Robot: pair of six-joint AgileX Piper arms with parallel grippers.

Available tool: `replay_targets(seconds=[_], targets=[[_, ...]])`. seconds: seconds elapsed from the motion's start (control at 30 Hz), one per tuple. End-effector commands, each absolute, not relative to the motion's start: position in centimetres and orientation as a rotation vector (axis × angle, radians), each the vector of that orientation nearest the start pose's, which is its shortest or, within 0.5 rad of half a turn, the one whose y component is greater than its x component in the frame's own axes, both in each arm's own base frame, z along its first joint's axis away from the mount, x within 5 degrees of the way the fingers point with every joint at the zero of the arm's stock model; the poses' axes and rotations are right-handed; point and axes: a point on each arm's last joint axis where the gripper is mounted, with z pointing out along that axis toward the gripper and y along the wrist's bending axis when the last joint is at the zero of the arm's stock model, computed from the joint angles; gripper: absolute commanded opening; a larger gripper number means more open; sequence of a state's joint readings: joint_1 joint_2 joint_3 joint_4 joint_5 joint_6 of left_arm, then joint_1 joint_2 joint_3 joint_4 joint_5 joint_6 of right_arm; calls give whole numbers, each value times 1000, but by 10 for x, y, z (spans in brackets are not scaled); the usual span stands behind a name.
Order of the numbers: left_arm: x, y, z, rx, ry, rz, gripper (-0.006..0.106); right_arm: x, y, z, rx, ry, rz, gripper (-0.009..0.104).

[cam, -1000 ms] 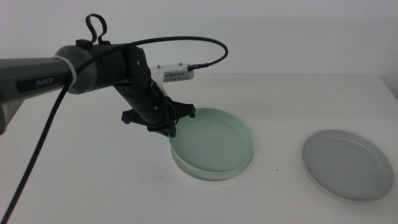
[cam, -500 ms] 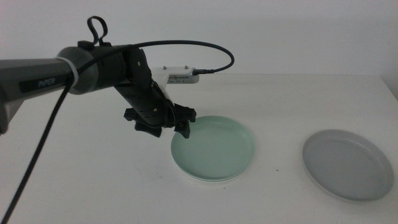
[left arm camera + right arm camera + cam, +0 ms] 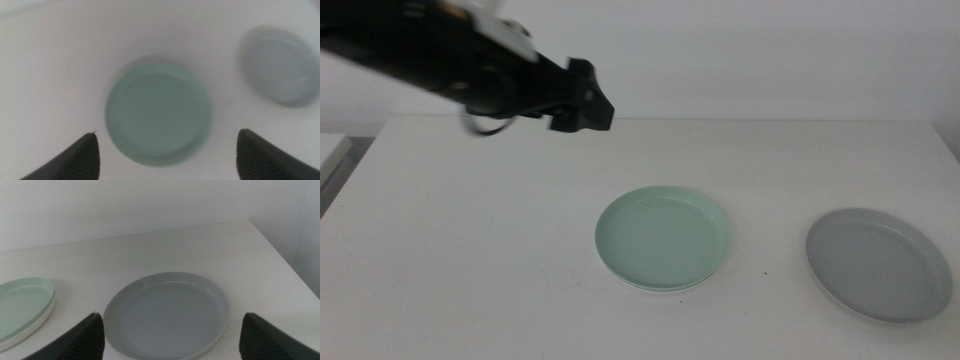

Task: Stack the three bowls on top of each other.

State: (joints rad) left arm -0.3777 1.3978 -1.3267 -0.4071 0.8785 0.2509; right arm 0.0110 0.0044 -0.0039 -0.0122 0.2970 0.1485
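Three bowls: I count two separate spots on the bench (image 3: 470,250), since two are already nested.
Mint green bowl (image 3: 662,238): sits near the bench middle, stacked in the white bowl (image 3: 37,326), whose rim I see as a pale edge just beneath it.
Grey bowl (image 3: 879,264): alone on the bench, well apart from the stack, toward the right side in my middle view.
Left gripper (image 3: 582,101): raised above the bench, up and to the left of the stack, touching nothing; it is blurred in my middle view.
Left fingers (image 3: 80,157): spread wide and holding nothing; in my left wrist view the stack lies between them on the bench below.
Right gripper (image 3: 172,337): out of my middle view, raised above the bench, short of the grey bowl.
Right fingers (image 3: 82,340): wide apart and holding nothing, with the grey bowl lying between them in my right wrist view.
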Motion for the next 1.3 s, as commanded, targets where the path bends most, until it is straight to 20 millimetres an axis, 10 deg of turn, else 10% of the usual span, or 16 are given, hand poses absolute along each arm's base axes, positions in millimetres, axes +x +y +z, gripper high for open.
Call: replay_targets(seconds=[0.0, 0.23, 0.57, 1.27], targets=[[227, -126, 392, 601, 2263, -590, 94, 55, 0, 187, 109, 1771, 89, 93], [144, -96, 406, 674, 2220, -623, 94, 55, 0, 187, 109, 1771, 89, 93], [78, -72, 410, 728, 2084, -635, 94, 55, 0, 187, 109, 1771, 89, 93], [70, -67, 414, 698, 2029, -627, 94, 56, 0, 194, 103, 1691, 93, 93]])
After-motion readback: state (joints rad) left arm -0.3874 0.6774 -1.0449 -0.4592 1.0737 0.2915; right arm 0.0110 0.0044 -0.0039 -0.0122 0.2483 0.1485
